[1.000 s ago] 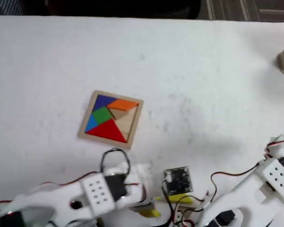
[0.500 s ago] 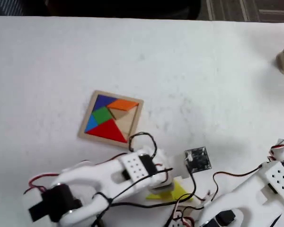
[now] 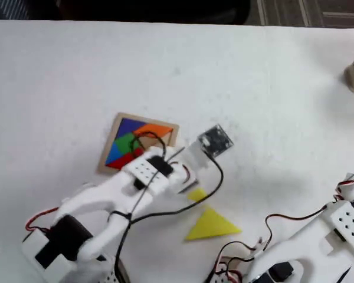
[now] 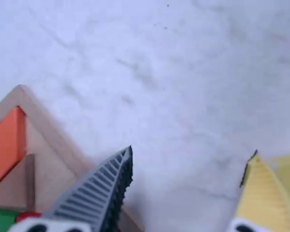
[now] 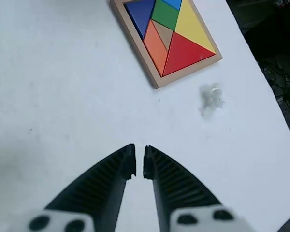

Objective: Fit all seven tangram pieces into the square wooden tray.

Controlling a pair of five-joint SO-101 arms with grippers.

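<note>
The white table (image 3: pixel 253 88) fills most of what I can see. The left arm (image 3: pixel 106 200) stretches across its near side to the square wooden tray (image 3: pixel 115 125); the right arm (image 3: pixel 318 236) sits at the near right corner.

The left gripper (image 4: pixel 189 157) stands wide open with only bare tabletop between its jaws. Its grey ribbed finger (image 4: pixel 104 186) overlaps the tray's rim at a corner, though I cannot tell whether it touches; its yellow finger (image 4: pixel 261 193) is out over the table. The right gripper (image 5: pixel 137 164) is drawn in to a thin slit and holds nothing, hanging above bare table well short of the tray.

A large yellow triangle (image 3: pixel 211 224) lies flat on the table outside the tray, near the left gripper but untouched.

From above, the tray holds a blue piece (image 3: pixel 128 126), an orange piece (image 3: pixel 156 130), a green piece (image 3: pixel 125 143) and a red piece (image 3: pixel 124 159); the arm hides its near side. The right wrist view, though, shows the tray packed full, a yellow piece (image 5: pixel 193 24) among the rest.
</note>
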